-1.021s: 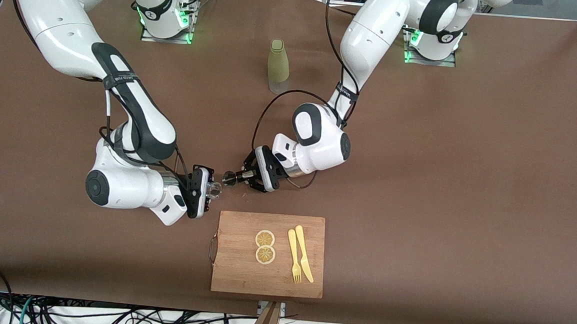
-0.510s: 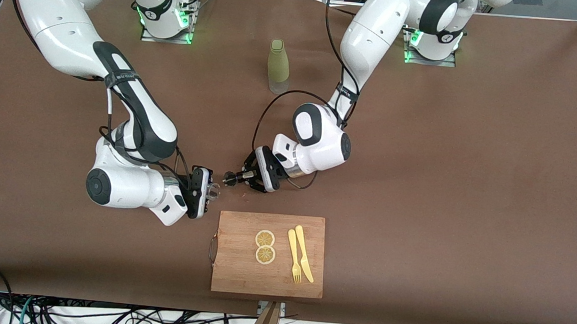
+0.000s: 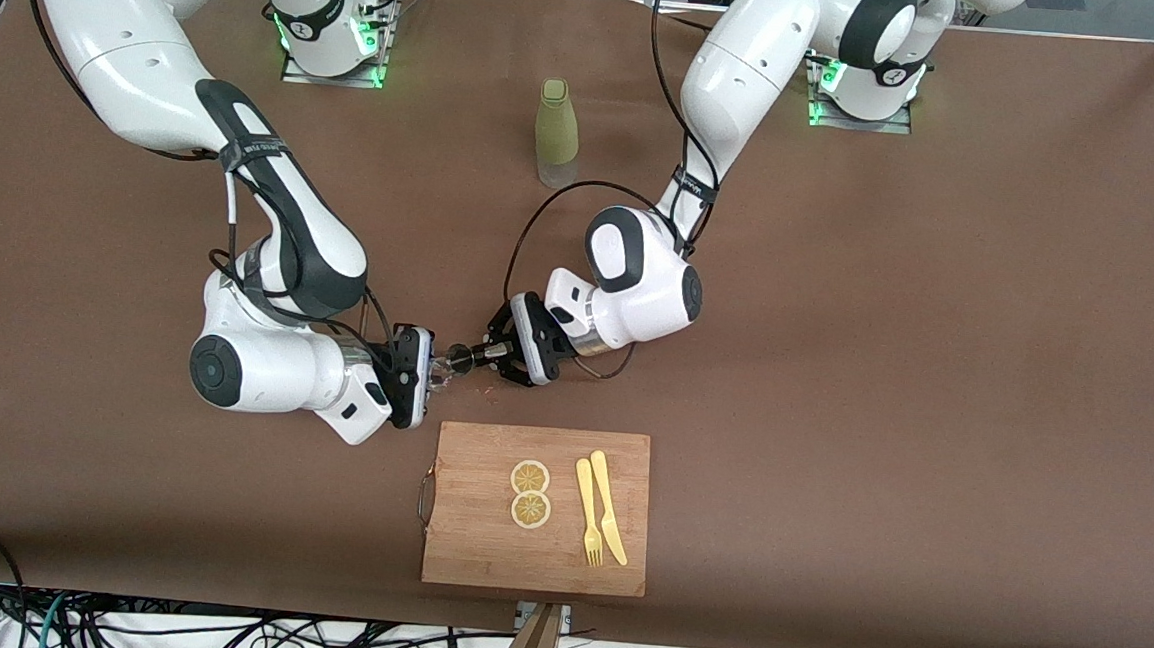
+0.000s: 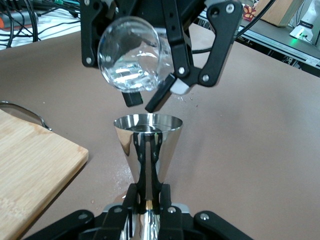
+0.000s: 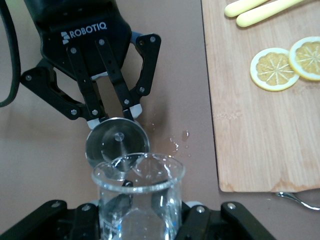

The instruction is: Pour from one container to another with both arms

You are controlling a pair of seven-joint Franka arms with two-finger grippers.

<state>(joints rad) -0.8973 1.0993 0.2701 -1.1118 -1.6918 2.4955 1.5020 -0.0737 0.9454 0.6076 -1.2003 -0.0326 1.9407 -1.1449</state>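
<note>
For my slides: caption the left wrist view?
Right gripper tips glass cup over jigger held by left gripper.

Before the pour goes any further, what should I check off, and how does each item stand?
1. Left gripper shut on the jigger: ok.
2. Right gripper shut on the glass cup: ok.
3. Cup rim lined up with the jigger's mouth: ok; in the left wrist view the cup hangs just above it.
4. Which vessel is tipping into which: the glass cup into the jigger.
5. Table dry under the pour: not ok; droplets lie on it near the cutting board.
6. Bottle clear of both arms: ok; it stands upright near the bases.
</note>
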